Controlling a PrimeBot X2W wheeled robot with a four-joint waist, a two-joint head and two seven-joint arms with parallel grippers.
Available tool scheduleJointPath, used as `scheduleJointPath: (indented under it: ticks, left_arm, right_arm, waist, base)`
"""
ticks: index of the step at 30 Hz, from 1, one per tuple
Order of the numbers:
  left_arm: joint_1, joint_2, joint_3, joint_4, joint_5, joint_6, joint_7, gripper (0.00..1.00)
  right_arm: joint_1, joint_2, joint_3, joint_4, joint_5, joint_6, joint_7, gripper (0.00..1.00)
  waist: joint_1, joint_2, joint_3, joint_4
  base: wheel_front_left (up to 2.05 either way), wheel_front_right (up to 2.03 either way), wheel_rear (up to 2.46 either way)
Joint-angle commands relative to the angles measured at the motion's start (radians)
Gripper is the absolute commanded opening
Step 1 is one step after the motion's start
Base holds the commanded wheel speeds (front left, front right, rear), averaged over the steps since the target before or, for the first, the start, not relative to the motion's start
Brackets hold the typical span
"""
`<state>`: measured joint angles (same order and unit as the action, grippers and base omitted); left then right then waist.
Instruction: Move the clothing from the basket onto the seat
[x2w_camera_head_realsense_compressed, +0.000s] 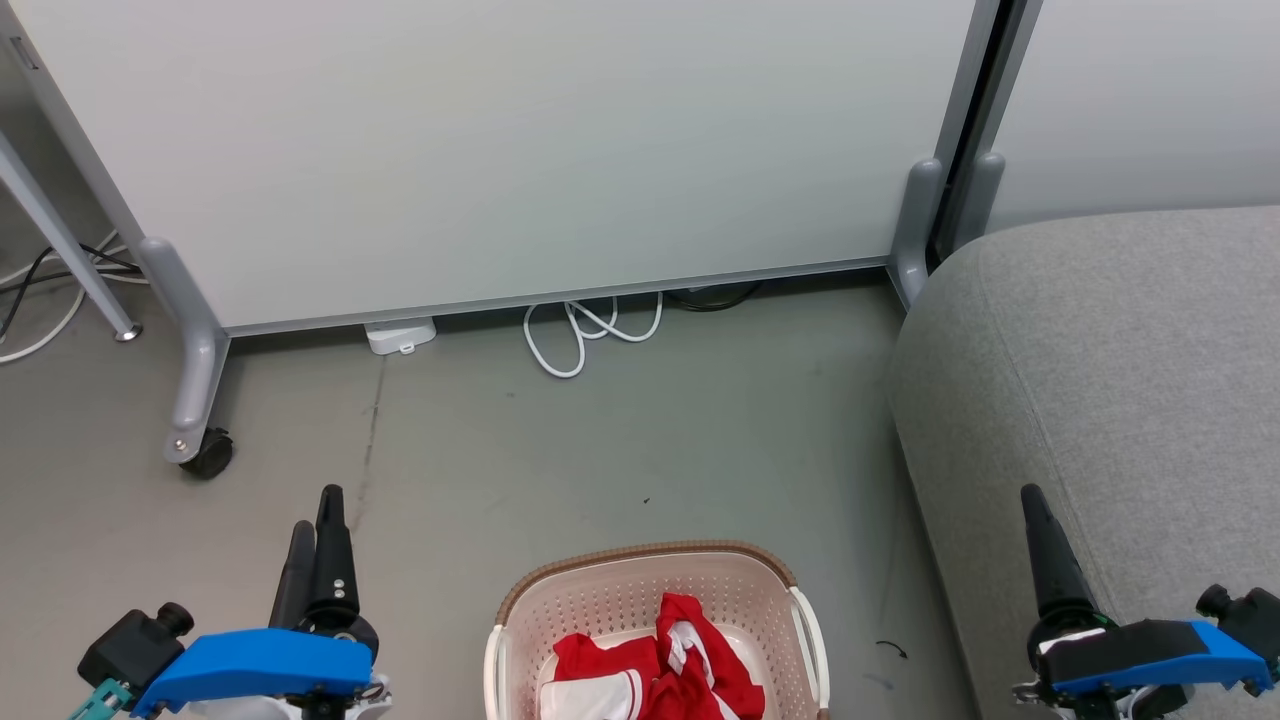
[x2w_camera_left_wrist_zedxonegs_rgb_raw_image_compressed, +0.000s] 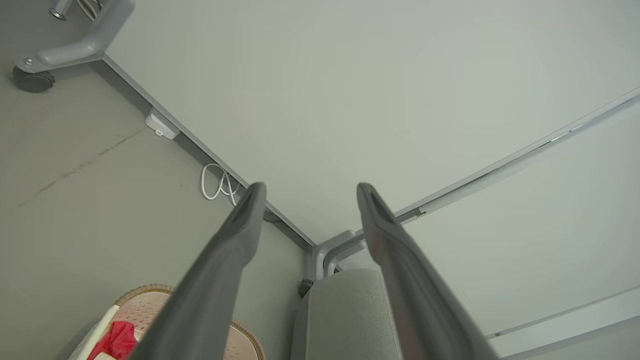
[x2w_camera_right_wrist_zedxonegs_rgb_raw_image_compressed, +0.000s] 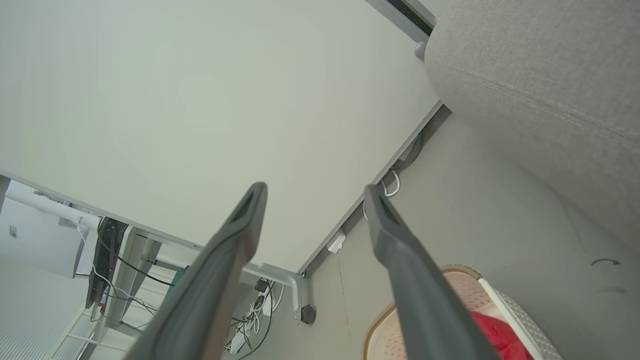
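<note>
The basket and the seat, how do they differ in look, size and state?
The basket is cream perforated plastic with a brown rim; the seat is grey fabric. The basket is much smaller than the seat. The basket holds the red clothing; no clothing lies on the seat's visible part. Both stand on the grey floor, apart.

perforated plastic basket (x2w_camera_head_realsense_compressed: 640, 600), red soft cloth clothing (x2w_camera_head_realsense_compressed: 690, 660), matt woven fabric seat (x2w_camera_head_realsense_compressed: 1100, 380)

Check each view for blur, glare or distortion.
Head view: even soft light, sharp, no glare; basket cropped at bottom edge. Left wrist view: left gripper soft, partition rail bowed by the wide lens. Right wrist view: right gripper soft, seat weave crisp.
</note>
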<state>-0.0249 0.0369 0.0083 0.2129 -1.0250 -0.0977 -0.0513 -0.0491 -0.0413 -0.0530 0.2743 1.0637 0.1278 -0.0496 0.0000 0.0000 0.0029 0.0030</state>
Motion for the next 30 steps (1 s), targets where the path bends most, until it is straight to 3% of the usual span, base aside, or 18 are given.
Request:
scheduleJointPath:
  ticks: [1,12,30]
  left_arm:
    - [-0.009,0.009,-0.007,-0.02,0.046,0.0,-0.011,1.0]
    - [-0.002,0.014,-0.03,-0.026,0.265,0.005,-0.047,1.0]
    - [0.001,0.015,-0.051,-0.007,0.494,0.018,-0.098,1.0]
  right_arm:
    - [-0.019,-0.006,0.005,-0.019,-0.048,0.002,-0.012,1.0]
    - [-0.015,-0.007,0.022,-0.037,-0.247,0.003,-0.049,1.0]
    - [-0.017,-0.009,0.043,-0.012,-0.48,0.003,-0.1,1.0]
  waist:
    - [0.0,0.0,0.001,0.0]
    - [0.0,0.0,0.001,0.001]
    - [0.0,0.0,0.0,0.001]
  base:
    - [0.0,0.0,0.0]
    - [0.0,0.0,0.0]
    - [0.0,0.0,0.0]
